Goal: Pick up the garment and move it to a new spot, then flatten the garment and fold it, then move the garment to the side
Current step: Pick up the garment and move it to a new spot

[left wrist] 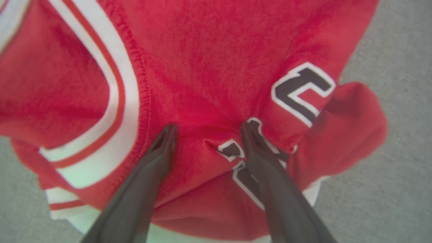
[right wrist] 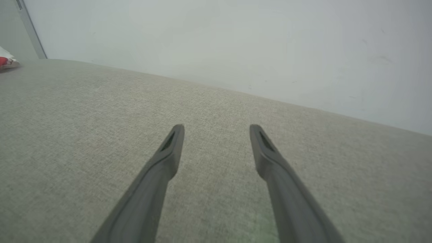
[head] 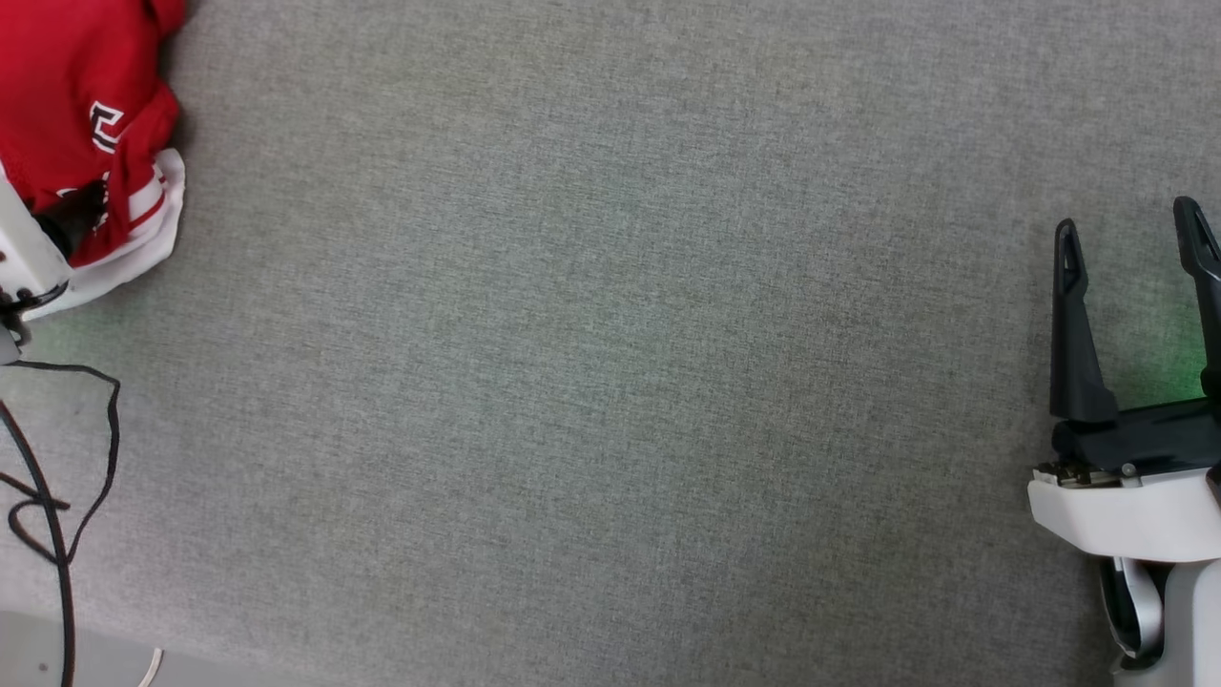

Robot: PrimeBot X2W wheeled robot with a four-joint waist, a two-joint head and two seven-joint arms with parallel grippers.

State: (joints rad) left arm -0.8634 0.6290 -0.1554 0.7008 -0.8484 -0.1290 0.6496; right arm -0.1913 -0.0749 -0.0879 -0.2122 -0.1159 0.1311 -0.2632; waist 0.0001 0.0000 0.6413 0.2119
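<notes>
Centrally, left claw point(left wrist: 208, 130), fingers point(left wrist: 152, 168) spread, tips pressed into the bunched red garment point(left wrist: 209, 60); black letters point(left wrist: 300, 91) lie just beside one finger. Right claw point(right wrist: 217, 130), likewise spread and empty, hovers above grey fabric surface point(right wrist: 101, 118), the garment well apart from it.

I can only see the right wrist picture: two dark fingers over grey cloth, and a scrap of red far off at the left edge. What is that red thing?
Observer: It's a red shirt with white trim, bunched up at the far left of the grey surface.
Operator: Is the other arm anywhere near it?
Observer: Yes. The left gripper is right on the shirt, with its fingers spread wide and their tips against the red cloth.
Operator: Is the shirt plain?
Observer: No, it has black letters outlined in white, next to one fingertip.
Operator: Anything else over there?
Observer: A thin black cable loops at the left edge, nearer the robot than the shirt.
</notes>
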